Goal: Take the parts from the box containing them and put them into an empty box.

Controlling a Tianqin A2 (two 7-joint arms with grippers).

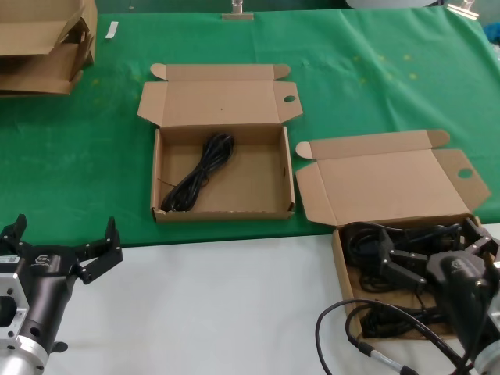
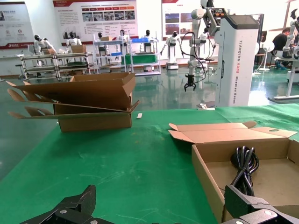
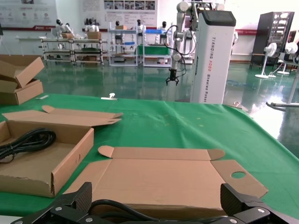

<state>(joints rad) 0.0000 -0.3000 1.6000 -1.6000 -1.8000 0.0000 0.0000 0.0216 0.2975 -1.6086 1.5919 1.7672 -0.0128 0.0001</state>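
My right gripper (image 1: 428, 248) hangs spread wide over the box containing the parts (image 1: 341, 258), grasping nothing yet; tangled black cables (image 1: 367, 250) lie beneath it. My left gripper (image 1: 62, 238) waits released over the white table edge. One cable bundle (image 1: 199, 173) already lies in the other box (image 1: 168, 168); I judge most remain.

You are looking across a bench (image 1: 375, 70) under green cloth, white along its near edge. Beyond it a glossy green floor (image 3: 131, 86) mirrors the ceiling light. Metal shelving racks (image 2: 126, 56) line the far wall beneath printed posters (image 2: 96, 18), and standing fans (image 3: 268, 58) sit at one side.
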